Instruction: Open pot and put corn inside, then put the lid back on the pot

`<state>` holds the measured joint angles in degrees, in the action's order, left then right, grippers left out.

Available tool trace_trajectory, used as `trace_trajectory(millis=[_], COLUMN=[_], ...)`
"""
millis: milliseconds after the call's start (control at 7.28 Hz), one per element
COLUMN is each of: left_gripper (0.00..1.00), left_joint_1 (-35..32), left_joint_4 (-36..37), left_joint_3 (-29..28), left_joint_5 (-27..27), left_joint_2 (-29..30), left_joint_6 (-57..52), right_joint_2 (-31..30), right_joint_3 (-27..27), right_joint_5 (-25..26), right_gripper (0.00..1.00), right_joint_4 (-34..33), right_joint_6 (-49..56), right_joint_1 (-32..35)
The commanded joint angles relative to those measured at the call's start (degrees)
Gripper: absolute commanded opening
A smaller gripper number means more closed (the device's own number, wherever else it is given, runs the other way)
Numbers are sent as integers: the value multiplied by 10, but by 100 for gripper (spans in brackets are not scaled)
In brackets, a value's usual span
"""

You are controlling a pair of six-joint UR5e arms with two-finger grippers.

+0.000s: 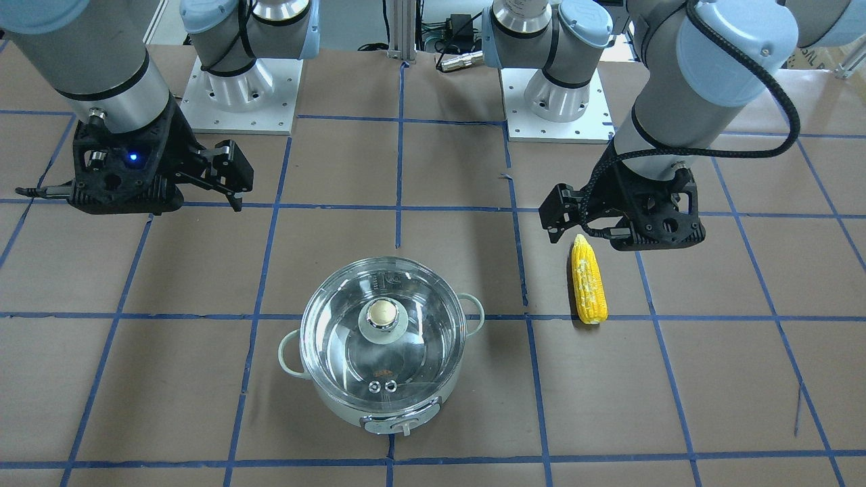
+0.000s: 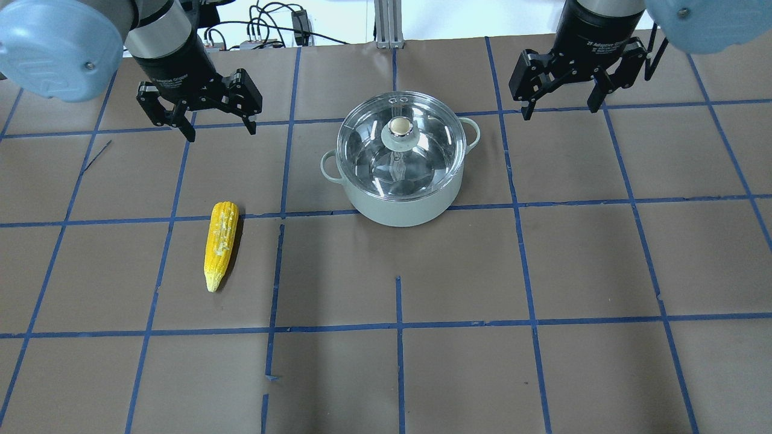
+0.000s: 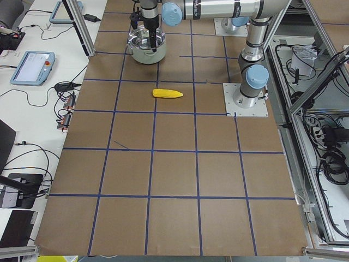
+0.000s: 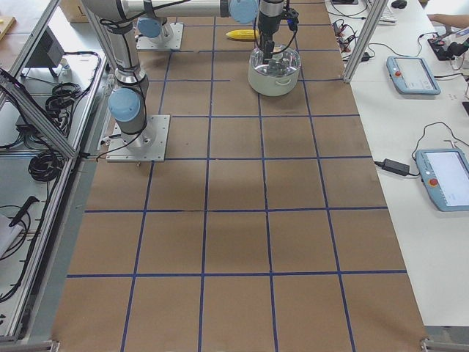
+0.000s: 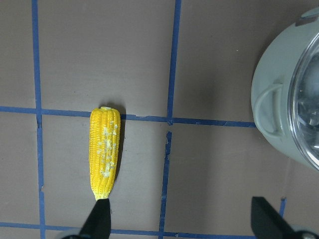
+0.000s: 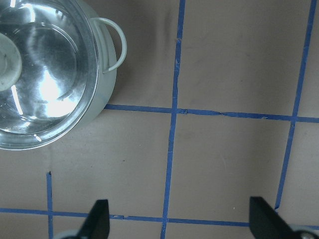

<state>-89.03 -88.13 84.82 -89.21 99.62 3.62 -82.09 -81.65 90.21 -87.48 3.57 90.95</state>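
The pale mint pot stands at mid-table with the clear glass lid shut on it, its tan-topped knob upright. The yellow corn lies flat on the brown table, left of the pot and apart from it. My left gripper is open and empty, above the table near the corn. In the left wrist view the corn lies near one fingertip, and the pot is at the right edge. My right gripper is open and empty, right of the pot. The right wrist view shows the lid.
The table is brown paper with a blue tape grid. The two arm bases stand on white plates at the robot's side. Tablets and cables lie on side benches off the table.
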Motion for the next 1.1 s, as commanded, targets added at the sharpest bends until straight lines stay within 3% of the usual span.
trace_trajectory(millis=[0,137,412,687,962], left_gripper=[100,100,100,100,100], left_joint_1=[1,1,10,23,40], left_joint_4=[-2,-3,31,84,209], left_joint_3=[2,7,50,103,167], left_joint_5=[-15,-65,-69,-69,-69], left_joint_2=[-1,2,-6,12,27], left_joint_6=[-2,-33,-67,-68,-95], right_joint_2=[1,1,2,6,33], right_joint_3=[1,2,11,16,18], right_joint_5=[1,1,-2,-42,-34], right_gripper=[99,99,99,99,99], right_joint_4=[0,0,0,-7,-14], right_joint_6=[-1,-1,-8,-29,-115], right_joint_1=[0,-2,4,36,88])
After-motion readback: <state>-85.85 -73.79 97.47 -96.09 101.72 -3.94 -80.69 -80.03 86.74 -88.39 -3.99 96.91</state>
